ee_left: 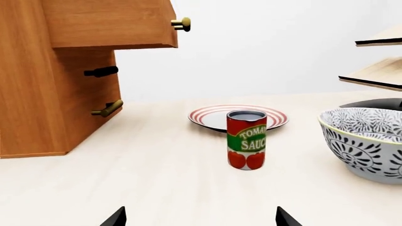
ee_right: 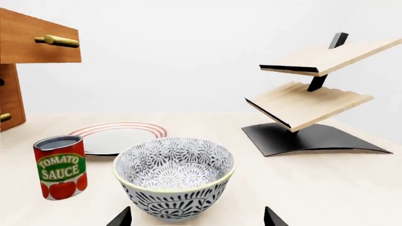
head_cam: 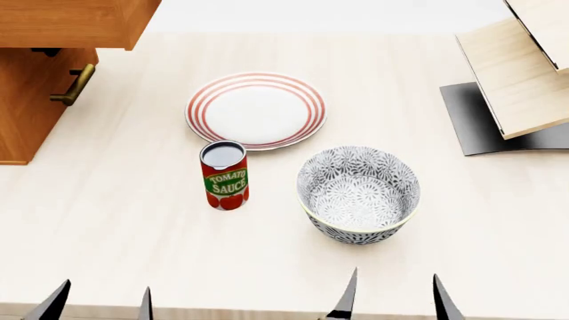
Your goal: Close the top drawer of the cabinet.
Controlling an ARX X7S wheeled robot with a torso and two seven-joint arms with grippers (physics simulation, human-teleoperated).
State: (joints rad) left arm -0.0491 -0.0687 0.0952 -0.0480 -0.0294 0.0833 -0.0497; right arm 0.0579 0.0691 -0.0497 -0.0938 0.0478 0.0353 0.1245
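Note:
The orange-brown cabinet (head_cam: pixel 26 107) stands at the table's far left. Its top drawer (head_cam: pixel 71 23) is pulled out and overhangs the table; it also shows in the left wrist view (ee_left: pixel 107 23) with a brass handle (ee_left: pixel 181 23), and in the right wrist view (ee_right: pixel 37 42). The lower drawer front carries its own brass handle (head_cam: pixel 74 85). My left gripper (head_cam: pixel 98 303) is open and empty at the table's near edge, far from the cabinet; its fingertips (ee_left: pixel 116 217) stand wide apart. My right gripper (head_cam: pixel 396 300) is open and empty just in front of the bowl.
A tomato sauce can (head_cam: pixel 224 175) stands mid-table, a red-striped plate (head_cam: pixel 255 110) behind it. A patterned bowl (head_cam: pixel 358 193) sits right of the can. A pale wood rack on a dark grey base (head_cam: pixel 507 120) stands at the far right.

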